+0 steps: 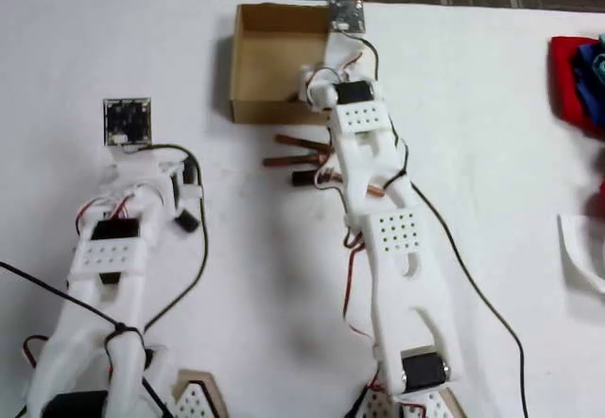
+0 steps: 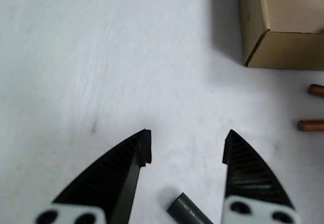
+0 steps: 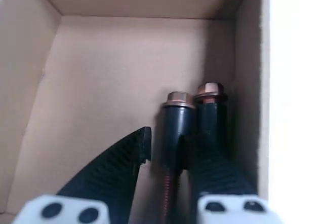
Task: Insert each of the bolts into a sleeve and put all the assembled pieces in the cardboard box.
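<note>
Left gripper (image 2: pixel 188 133): I see it wide open, low over the bench (image 2: pixel 101 57), with the end of a black sleeve (image 2: pixel 186 210) lying between its fingers.
Right gripper (image 3: pixel 169 139): it is inside the box (image 3: pixel 126 57), jaws parted. One piece (image 3: pixel 178 120) lies between them against one finger, a small gap away from the other.
Right wrist view alone: a second piece (image 3: pixel 210 110) lies just beside the first, along the box wall.
High view alone: loose bolts (image 1: pixel 298 150) lie on the bench near the box's front wall, beside the right arm and well apart from the left gripper.
Left wrist view: a box corner, and two bolt ends at the edge.
Look: copper flanged hex heads, black sleeves, thread showing below the first sleeve.
</note>
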Controlling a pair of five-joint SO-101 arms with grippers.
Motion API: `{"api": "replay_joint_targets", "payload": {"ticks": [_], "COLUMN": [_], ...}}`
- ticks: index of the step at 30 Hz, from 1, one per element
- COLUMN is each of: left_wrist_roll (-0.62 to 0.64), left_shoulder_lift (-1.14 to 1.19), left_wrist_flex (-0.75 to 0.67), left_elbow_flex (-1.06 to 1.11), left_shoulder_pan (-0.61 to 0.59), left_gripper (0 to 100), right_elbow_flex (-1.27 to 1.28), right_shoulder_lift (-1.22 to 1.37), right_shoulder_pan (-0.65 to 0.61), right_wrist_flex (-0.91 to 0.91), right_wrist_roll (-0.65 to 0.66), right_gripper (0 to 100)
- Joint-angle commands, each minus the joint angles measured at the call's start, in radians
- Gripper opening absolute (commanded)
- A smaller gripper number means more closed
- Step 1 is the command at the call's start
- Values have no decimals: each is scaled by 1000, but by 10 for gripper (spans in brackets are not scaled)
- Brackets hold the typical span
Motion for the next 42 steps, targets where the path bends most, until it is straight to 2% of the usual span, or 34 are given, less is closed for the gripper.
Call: {"api": "replay_joint_targets", "payload": {"ticks": [1,5,9,15,21,24,27,29,33,37,42], "left_wrist_roll": [-9,-9,-6,-6,-5,-5,-3,21,147,153,153], "left_shoulder_lift": [-3,-5,-11,-15,-183,-311,-416,-453,-459,-457,-399], "left_wrist_flex": [-15,-14,-12,34,258,288,245,173,-14,-55,-63], "left_elbow_flex": [-12,-12,-12,-33,-88,-74,-30,22,119,142,119], "left_shoulder_pan": [-5,-5,-9,-9,-20,-101,-230,-307,-436,-457,-489], "left_gripper": [248,248,248,248,248,248,248,248,248,248,248], "right_elbow_flex": [-81,-215,-422,-407,-416,-407,-302,-173,140,334,367], "right_shoulder_lift": [-22,-24,-24,-145,-265,-320,-418,-522,-687,-668,-587], "right_shoulder_pan": [56,64,58,58,-12,-39,-131,-214,-364,-441,-484], "right_wrist_flex": [-10,65,294,568,865,863,865,865,857,783,667], "right_wrist_roll": [-6,-6,0,212,359,364,364,364,356,241,170], "right_gripper": [49,43,45,45,45,45,45,45,45,46,46]}}
